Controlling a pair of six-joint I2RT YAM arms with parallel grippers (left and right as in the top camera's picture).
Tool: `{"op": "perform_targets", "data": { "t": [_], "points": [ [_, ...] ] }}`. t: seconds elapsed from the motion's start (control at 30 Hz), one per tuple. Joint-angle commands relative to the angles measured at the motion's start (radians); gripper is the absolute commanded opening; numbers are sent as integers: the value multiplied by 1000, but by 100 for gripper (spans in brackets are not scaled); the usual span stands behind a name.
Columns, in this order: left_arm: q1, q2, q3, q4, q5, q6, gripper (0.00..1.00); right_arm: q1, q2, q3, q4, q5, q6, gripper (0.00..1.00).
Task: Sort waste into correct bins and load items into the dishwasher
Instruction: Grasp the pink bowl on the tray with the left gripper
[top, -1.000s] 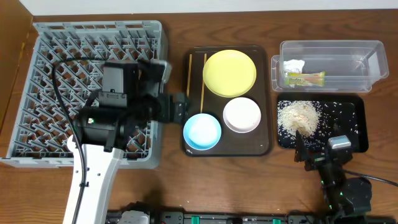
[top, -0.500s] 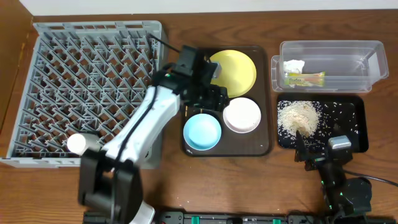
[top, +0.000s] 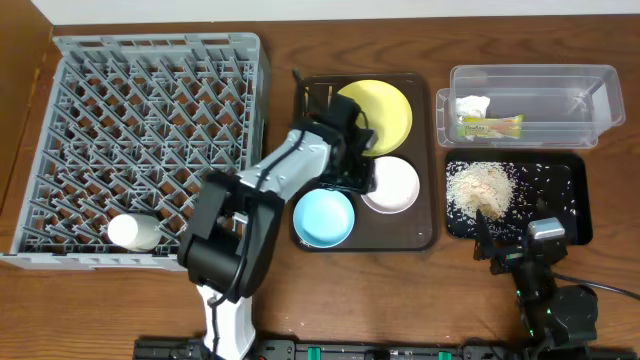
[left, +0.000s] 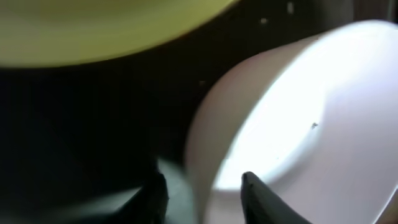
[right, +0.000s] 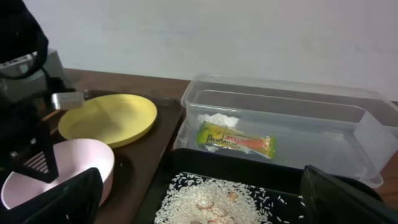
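Note:
My left gripper (top: 362, 180) is down at the left rim of the white bowl (top: 395, 188) on the brown serving tray. In the left wrist view its fingers stand close together either side of that rim (left: 199, 180), but blur hides whether they touch. The yellow plate (top: 385, 110) lies just behind, the light blue bowl (top: 325, 215) beside it. The chopsticks (top: 304, 100) are partly under my arm. The wrapper (top: 490, 126) and tissue (top: 472, 105) lie in the clear tub (top: 530, 72), and the rice scraps (top: 480, 188) on the black tray (top: 565, 215). My right gripper (top: 505, 238) stays open near that tray.
The grey dish rack (top: 150, 45) fills the left side, with a white rounded thing (top: 133, 232) at its near edge. The brown serving tray (top: 420, 238) sits in the middle. The tub and the black tray stand close together at the right.
My left arm has swung from over the rack to the serving tray and come down at the white bowl's rim, its jaws narrowing. The right arm has not moved.

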Motion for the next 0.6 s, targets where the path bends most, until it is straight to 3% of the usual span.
{"op": "perform_targets", "data": {
  "t": [0.0, 0.03, 0.17, 0.23, 0.3, 0.37, 0.5, 0.57],
  "points": [
    [-25, 6, 11, 23, 13, 6, 15, -3, -6, -2, -3, 9, 7, 99],
    [-25, -4, 11, 23, 13, 5, 8, -3, -6, -2, -3, 9, 8, 99],
    [1, -75, 13, 2, 2, -25, 8, -3, -6, -2, -3, 9, 7, 99],
    [36, -162, 27, -49, -109, -67, 8, -3, -6, -2, -3, 9, 8, 99],
    [72, -259, 51, -123, -286, -88, 8, -3, -6, -2, -3, 9, 8, 99],
    [108, -369, 72, -192, -561, -88, 8, -3, -6, -2, -3, 9, 7, 99],
    [172, -512, 71, -188, -1266, -83, 8, -3, -6, -2, -3, 9, 8, 99],
    [200, -510, 71, -161, -1403, -33, 8, -3, -6, -2, -3, 9, 7, 99]
  ]
}}
